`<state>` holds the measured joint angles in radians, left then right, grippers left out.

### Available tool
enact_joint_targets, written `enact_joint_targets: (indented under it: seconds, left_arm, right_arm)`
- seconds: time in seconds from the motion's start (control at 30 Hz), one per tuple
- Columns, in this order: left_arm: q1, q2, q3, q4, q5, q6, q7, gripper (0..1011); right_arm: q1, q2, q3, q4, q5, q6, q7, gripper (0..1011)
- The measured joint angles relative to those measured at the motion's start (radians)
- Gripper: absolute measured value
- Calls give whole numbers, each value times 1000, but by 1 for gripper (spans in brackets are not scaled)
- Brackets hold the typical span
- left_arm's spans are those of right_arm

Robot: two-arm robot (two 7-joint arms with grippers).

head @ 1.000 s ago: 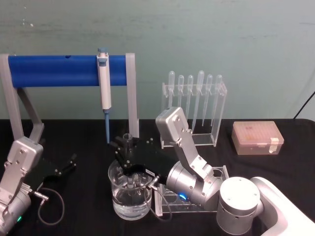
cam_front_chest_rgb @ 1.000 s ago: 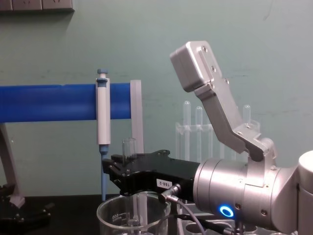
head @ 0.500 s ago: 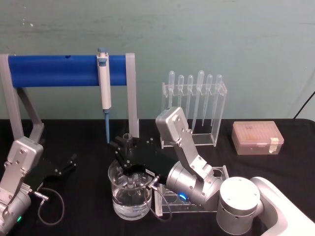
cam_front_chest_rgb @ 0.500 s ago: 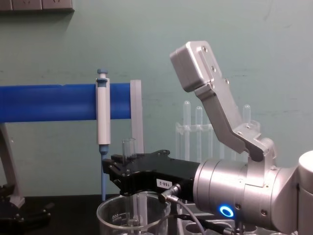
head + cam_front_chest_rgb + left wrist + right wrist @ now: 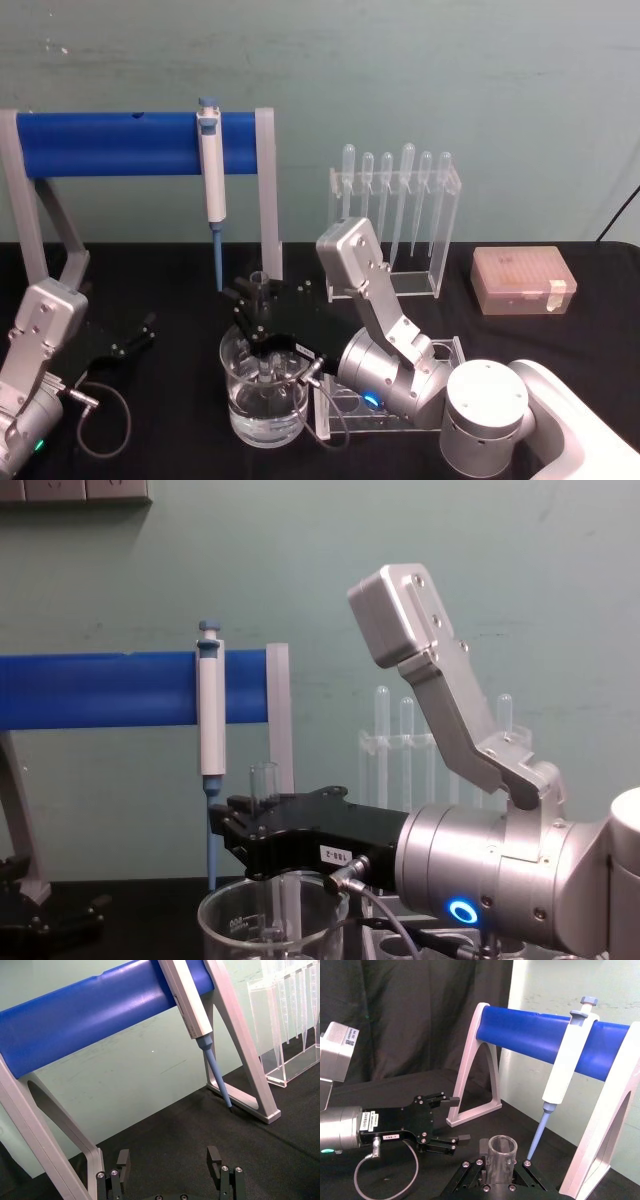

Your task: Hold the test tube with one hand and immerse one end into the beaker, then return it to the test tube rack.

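Right gripper (image 5: 258, 302): reaches in over the beaker from the robot's right, its black jaws clamped on the test tube just below the rim.
Test tube (image 5: 258, 281): clear glass, finger-wide, held upright; its open rimmed top stands above the jaws and its lower length drops inside the beaker, as the chest view shows.
Beaker (image 5: 240, 405): wide clear glass with white graduation marks, on the black table in front of the robot, with clear liquid in its lower part.
Why the grip sits high: holding near the rim appears to leave the bottom end free to go down into the liquid while the jaws stay above the glass.
Immersion: likely under way; whether the tip is below the liquid surface cannot be told.
Test tube rack (image 5: 338, 408): clear acrylic with round holes, just beside the beaker under the right arm, placed for a short return trip.
Left gripper (image 5: 140, 335): parked low on the table at the robot's left, fingers apart, holding nothing, well clear of the beaker.
Pipettor (image 5: 211, 170): hangs on the blue bar (image 5: 110, 143) behind, untouched.
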<state>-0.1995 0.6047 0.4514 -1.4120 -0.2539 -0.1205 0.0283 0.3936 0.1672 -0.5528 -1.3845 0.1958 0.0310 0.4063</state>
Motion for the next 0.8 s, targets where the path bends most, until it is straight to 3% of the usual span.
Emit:
enact_joint_targets:
  seconds: [0.8]
  left_arm:
    - [0,0,0,0,0,0,0,1000]
  right_arm:
    - [0,0,0,0,0,0,0,127]
